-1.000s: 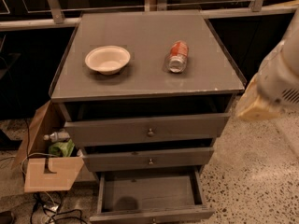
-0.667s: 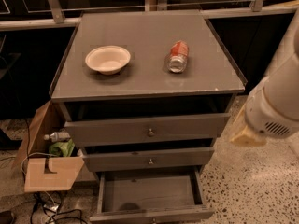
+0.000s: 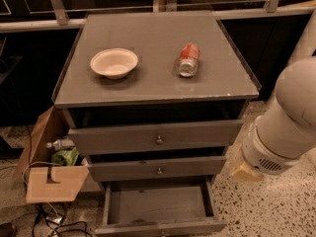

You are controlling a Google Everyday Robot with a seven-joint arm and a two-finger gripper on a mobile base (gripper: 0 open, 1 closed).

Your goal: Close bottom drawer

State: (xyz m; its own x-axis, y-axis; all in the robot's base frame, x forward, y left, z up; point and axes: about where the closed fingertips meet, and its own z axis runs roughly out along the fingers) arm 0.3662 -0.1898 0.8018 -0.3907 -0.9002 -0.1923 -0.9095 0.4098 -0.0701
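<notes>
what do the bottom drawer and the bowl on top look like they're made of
Bottom drawer: looks like wood painted matte grey, with faint grain on its floor. Bowl: probably paper or moulded fibre, dull off-white with a thin rim. The gripper is right of the cabinet, down at floor level.

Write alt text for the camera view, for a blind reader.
The grey cabinet's bottom drawer is pulled out and looks empty; the gripper is to the cabinet's right, down at floor level. On the cabinet top sit a white bowl and a red can lying on its side, and an open cardboard box stands on the floor at left.
</notes>
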